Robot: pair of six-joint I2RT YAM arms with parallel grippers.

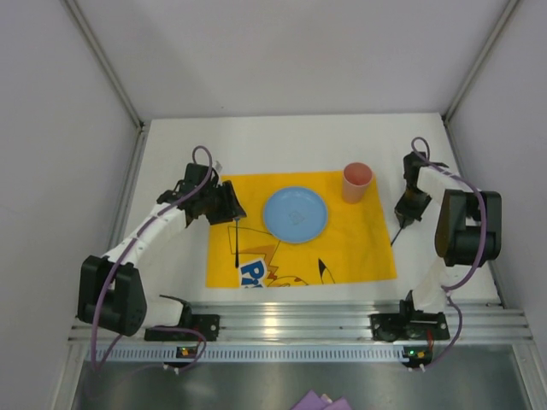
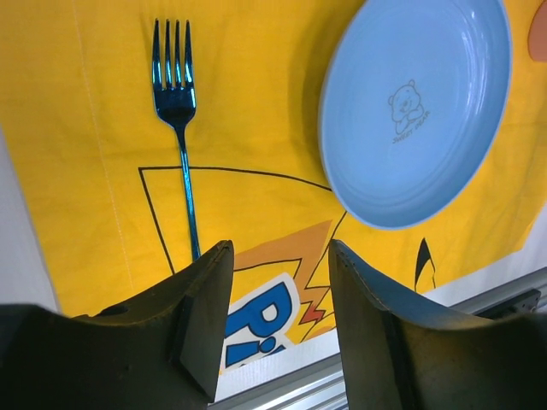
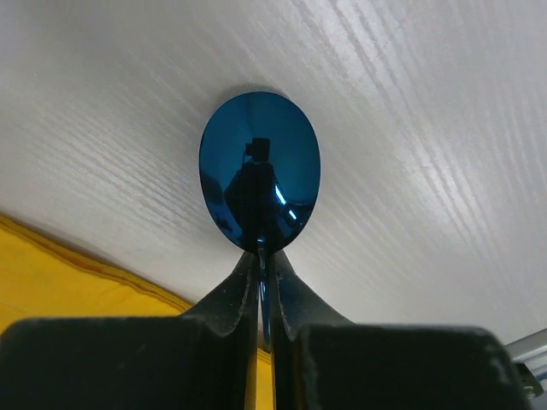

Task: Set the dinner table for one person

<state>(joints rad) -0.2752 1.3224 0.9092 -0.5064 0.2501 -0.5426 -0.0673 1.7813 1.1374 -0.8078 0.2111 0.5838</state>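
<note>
The white dinner table carries a yellow cartoon placemat. On the mat lie a light blue plate and, left of it, a shiny blue fork. A pink cup stands at the mat's far right corner. My left gripper hovers open and empty over the mat's far left corner. In the left wrist view the gripper sits above the fork and plate. My right gripper is shut on a blue spoon just right of the mat. The right wrist view shows the gripper, the spoon's bowl and the table.
White enclosure walls stand on the left, far and right sides. An aluminium rail with the arm bases runs along the near edge. The placemat's right edge lies just left of the held spoon.
</note>
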